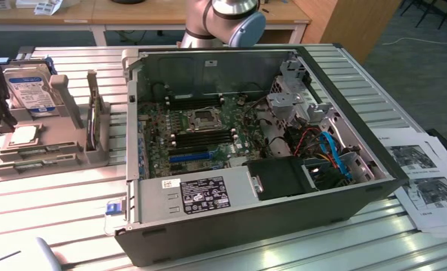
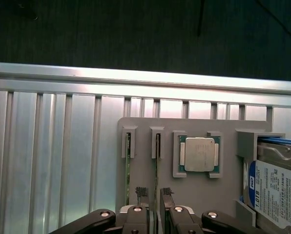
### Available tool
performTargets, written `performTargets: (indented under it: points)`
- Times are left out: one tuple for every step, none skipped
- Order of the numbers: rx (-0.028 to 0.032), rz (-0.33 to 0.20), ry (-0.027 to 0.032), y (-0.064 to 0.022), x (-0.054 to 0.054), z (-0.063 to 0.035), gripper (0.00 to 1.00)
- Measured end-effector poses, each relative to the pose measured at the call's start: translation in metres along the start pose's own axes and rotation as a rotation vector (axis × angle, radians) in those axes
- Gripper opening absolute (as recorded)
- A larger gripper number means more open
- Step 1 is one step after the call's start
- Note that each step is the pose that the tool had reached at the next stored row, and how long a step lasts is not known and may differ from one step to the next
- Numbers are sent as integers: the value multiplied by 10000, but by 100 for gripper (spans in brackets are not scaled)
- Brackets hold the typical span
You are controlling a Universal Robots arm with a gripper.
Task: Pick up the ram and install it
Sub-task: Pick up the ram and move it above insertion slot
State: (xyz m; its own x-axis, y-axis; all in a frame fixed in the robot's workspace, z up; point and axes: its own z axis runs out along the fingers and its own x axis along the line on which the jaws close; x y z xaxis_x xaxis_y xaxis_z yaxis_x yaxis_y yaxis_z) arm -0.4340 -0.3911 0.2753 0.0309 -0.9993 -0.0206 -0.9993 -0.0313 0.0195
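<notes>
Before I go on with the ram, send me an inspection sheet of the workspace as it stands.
Surface: slatted metal table, bearing an open computer case and a grey parts holder.
Job's things: ram on edge in the holder, a second stick beside it; black memory slots in the case.
Clutter: processor and hard drive in the holder; printed sheets on the table.
Claw: open, over the holder, a fingertip either side of the ram.
Cables: red and blue cables inside the case.
Surroundings: wooden desks behind; dark floor.

Exterior view looks down obliquely over computer case [image 1: 246,223] and holder [image 1: 54,157]; wrist view faces straight down, close above the shared holder.
</notes>
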Motion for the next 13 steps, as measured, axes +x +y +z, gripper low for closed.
performTargets:
  points:
    - [-2,0,3,0,12,0,24]
    - [-5,-1,6,-1,23,-1,24]
    - [-7,0,9,0,35,-1,24]
    - [-8,1,11,0,48,-2,24]
    - [-10,0,14,-1,64,-2,24]
    - [-12,1,16,-1,80,-2,24]
    - [-15,0,18,-1,97,-2,24]
    - [-16,0,20,-1,113,-3,24]
    - [-18,0,23,-1,130,-3,24]
    - [-20,1,24,-1,141,-4,24]
    - [-20,0,26,-2,146,-4,24]
    - [-19,1,25,-2,146,-4,24]
    - [-20,2,25,-2,146,-4,24]
